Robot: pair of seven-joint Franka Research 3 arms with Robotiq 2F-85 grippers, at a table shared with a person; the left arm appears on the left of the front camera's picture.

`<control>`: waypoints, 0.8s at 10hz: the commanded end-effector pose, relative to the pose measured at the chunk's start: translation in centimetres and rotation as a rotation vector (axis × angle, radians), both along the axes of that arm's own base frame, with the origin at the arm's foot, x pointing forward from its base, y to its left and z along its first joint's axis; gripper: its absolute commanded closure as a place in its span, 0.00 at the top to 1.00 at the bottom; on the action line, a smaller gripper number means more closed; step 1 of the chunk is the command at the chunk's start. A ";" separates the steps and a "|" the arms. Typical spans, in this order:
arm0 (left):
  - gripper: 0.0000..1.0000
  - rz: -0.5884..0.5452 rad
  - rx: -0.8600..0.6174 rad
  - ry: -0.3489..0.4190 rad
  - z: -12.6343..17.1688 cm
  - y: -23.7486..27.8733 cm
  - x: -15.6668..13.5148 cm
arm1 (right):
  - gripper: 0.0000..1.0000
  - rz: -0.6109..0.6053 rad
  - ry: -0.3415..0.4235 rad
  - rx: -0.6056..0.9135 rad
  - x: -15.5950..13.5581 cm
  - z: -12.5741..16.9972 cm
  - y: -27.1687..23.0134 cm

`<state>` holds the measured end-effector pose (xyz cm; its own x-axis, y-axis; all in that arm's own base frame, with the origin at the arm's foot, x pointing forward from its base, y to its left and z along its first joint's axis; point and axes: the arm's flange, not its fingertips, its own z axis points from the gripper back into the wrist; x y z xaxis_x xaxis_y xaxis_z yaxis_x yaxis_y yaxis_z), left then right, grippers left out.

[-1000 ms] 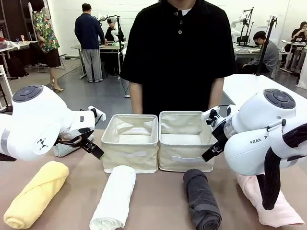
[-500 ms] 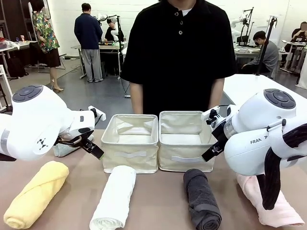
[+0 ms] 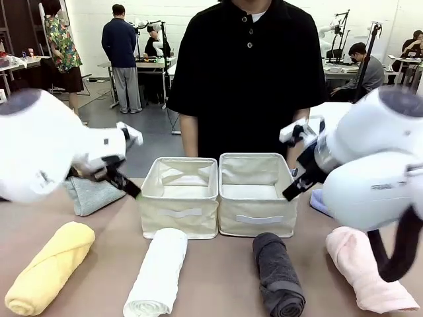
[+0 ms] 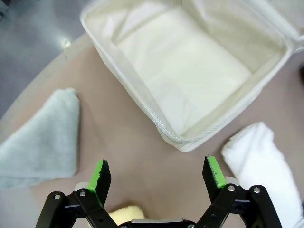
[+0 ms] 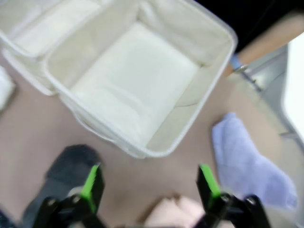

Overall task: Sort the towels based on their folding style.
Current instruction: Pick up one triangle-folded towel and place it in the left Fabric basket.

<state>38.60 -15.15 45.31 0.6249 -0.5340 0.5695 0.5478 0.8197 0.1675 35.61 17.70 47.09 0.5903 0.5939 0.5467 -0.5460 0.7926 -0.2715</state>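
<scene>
Four terry rolls, cylinder-shaped, are laid in a row along the near side of the bench (image 3: 218, 277). From left to right they are the yellow roll (image 3: 49, 267), white roll (image 3: 157, 272), dark grey roll (image 3: 277, 274) and pink roll (image 3: 367, 269). Looped pile is seen on each.

Two cone-folded towels lie flatter and farther back. The pale teal cone (image 3: 89, 193) is just left of the left basket (image 3: 165, 221). The light blue cone (image 3: 318, 201) is just right of the right basket (image 3: 264, 228). The baskets are cream fabric, soft-walled and rectangular, set side by side and touching. Both floors are seen bare.

Left pincer (image 4: 158, 172): spread wide, nothing gripped, green pads bare. It is held above the bench between the pale teal cone and the left basket.

Right pincer (image 5: 149, 183): likewise spread wide, nothing gripped. It is held above the bench in front of the right basket, over the far ends of the dark grey roll and pink roll.

Print on the right arm's casing is blurred and could not be read.
</scene>
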 end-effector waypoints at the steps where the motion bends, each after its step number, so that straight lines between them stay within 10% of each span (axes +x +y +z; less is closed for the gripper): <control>1: 1.00 -0.056 0.042 -0.031 10.3 0.8 -4.6 | 1.00 -0.063 -0.052 -0.046 -8.0 8.3 0.6; 4: 1.00 -0.104 0.107 0.010 20.9 1.4 -8.8 | 1.00 -0.108 -0.086 -0.014 -13.7 16.7 0.3; 8: 1.00 -0.096 0.092 0.021 23.3 2.2 -11.0 | 1.00 -0.105 -0.099 -0.025 -16.1 19.2 -0.9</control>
<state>28.53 -12.82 68.04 0.5914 -0.6407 0.4897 0.6186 0.7500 0.2342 19.96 16.62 65.97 0.6040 0.5401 0.5860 -0.4203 0.8406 -0.3415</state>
